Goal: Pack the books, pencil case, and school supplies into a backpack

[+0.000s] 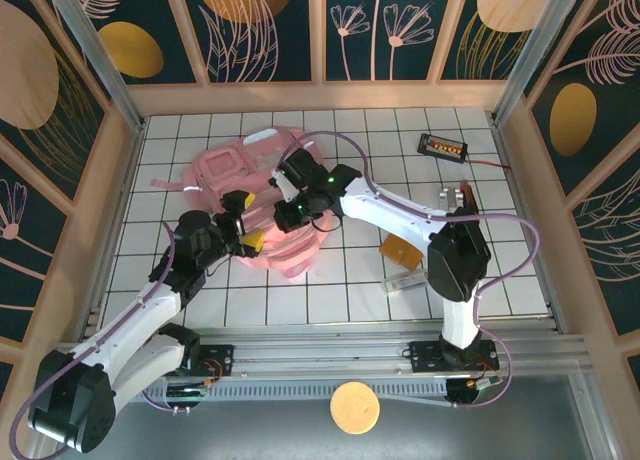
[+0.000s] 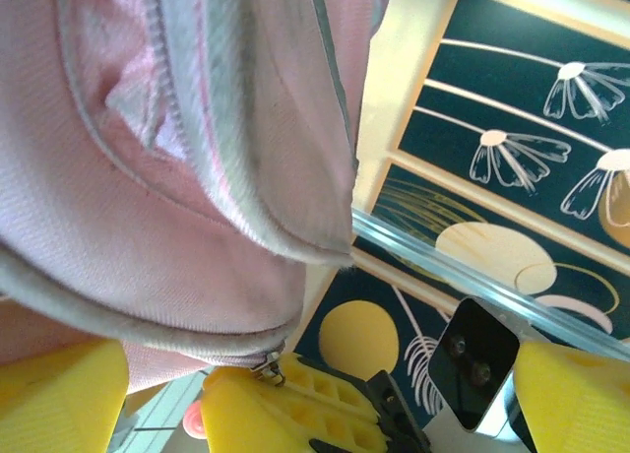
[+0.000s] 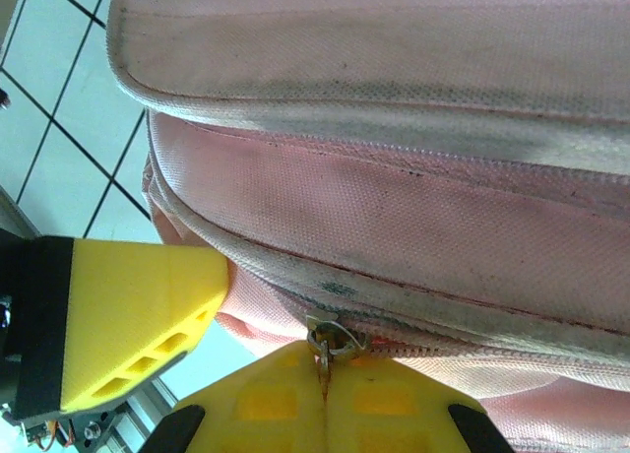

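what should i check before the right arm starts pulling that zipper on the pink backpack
1. Grip: right hand shut on the zipper pull: ok.
2. Other arm: left hand open beside the backpack: ok.
3. Bracing: cannot tell. It is unclear whether the left hand touches the fabric.
4. Opening wide enough for packing: not ok. The zipper looks closed next to the pull.
5. Items waiting: orange-brown book and whitish block lie on the table, apart from the backpack: ok.
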Action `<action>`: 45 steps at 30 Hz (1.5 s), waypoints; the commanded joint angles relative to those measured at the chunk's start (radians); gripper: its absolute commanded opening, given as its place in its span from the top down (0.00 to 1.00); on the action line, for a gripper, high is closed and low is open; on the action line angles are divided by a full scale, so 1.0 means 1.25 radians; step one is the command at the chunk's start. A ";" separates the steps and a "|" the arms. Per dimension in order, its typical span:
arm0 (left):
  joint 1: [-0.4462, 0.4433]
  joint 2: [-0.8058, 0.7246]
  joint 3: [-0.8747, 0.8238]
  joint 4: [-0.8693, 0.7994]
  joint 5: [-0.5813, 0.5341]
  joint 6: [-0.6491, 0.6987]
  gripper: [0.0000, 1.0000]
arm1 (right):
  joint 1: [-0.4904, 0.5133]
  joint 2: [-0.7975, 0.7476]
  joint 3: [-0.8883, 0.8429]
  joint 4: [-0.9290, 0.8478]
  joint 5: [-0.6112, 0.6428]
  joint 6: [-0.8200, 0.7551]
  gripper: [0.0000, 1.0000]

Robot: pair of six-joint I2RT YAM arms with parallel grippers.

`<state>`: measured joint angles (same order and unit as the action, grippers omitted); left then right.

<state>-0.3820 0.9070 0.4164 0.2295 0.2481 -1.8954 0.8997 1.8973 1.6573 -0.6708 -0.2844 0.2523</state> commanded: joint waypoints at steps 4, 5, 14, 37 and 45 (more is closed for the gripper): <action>-0.013 -0.021 -0.013 -0.071 -0.054 -0.052 0.01 | 0.012 0.005 0.058 0.023 -0.025 0.015 1.00; -0.013 -0.013 -0.014 -0.061 -0.056 -0.050 0.01 | 0.013 0.004 0.058 0.026 -0.028 0.015 1.00; -0.014 0.079 -0.063 0.063 -0.054 -0.058 0.43 | 0.049 0.021 0.078 0.014 -0.029 0.023 1.00; 0.218 0.018 0.110 -0.277 0.090 0.431 1.00 | -0.123 -0.013 -0.059 -0.115 0.019 -0.109 1.00; 0.239 0.116 0.290 -0.415 0.106 0.637 1.00 | -0.187 -0.031 -0.100 -0.065 0.069 -0.135 1.00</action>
<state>-0.1165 1.0481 0.6769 -0.2531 0.4225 -1.2720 0.7307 1.9079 1.5585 -0.6956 -0.2867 0.1059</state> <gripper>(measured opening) 0.058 0.061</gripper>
